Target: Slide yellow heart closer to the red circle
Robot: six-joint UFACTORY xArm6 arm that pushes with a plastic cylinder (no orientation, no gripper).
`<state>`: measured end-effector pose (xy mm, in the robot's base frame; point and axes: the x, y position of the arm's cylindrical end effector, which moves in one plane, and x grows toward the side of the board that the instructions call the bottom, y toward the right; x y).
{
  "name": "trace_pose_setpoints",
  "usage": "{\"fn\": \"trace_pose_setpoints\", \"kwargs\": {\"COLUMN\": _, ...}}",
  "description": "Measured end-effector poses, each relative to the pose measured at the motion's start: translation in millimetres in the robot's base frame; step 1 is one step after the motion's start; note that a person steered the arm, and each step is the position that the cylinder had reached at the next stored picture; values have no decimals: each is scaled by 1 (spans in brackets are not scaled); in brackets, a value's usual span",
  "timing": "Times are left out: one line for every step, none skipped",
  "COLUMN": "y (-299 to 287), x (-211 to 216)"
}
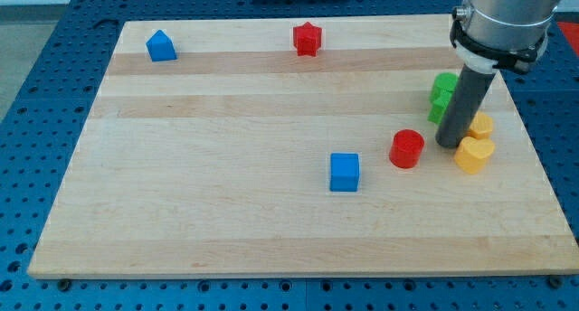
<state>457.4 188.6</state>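
The yellow heart lies on the wooden board near the view's right edge. The red circle stands a short way to its left. My tip rests on the board between the two, right by the heart's left side and apart from the red circle. A second yellow block sits just above the heart, partly hidden behind the rod. Its shape is unclear.
A green block sits behind the rod, above the red circle. A blue cube lies left of the red circle. A red star is at the top middle. A blue house-shaped block is at the top left.
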Motion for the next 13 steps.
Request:
{"fn": "trace_pose_setpoints", "kwargs": {"y": -23, "x": 36}}
{"fn": "trace_pose_setpoints", "kwargs": {"y": -33, "x": 93}}
{"fn": "trace_pose_setpoints", "kwargs": {"y": -33, "x": 111}}
{"fn": "trace_pose_setpoints", "kwargs": {"y": -25, "x": 125}}
{"fn": "trace_pose_setpoints", "kwargs": {"y": -1, "x": 102}}
{"fn": "trace_pose_setpoints", "kwargs": {"y": -1, "x": 97}}
{"fn": "trace_pose_setpoints", "kwargs": {"y": -1, "x": 85}}
{"fn": "trace_pose_setpoints", "kwargs": {"y": -1, "x": 87}}
{"fn": "trace_pose_setpoints", "kwargs": {"y": 30, "x": 112}}
{"fn": "trace_pose_setpoints", "kwargs": {"y": 38, "x": 112}}
{"fn": "trace_pose_setpoints", "kwargs": {"y": 44, "x": 74}}
{"fn": "trace_pose_setpoints", "kwargs": {"y": 44, "x": 46}}
{"fn": "trace_pose_setpoints", "kwargs": {"y": 37, "x": 46}}
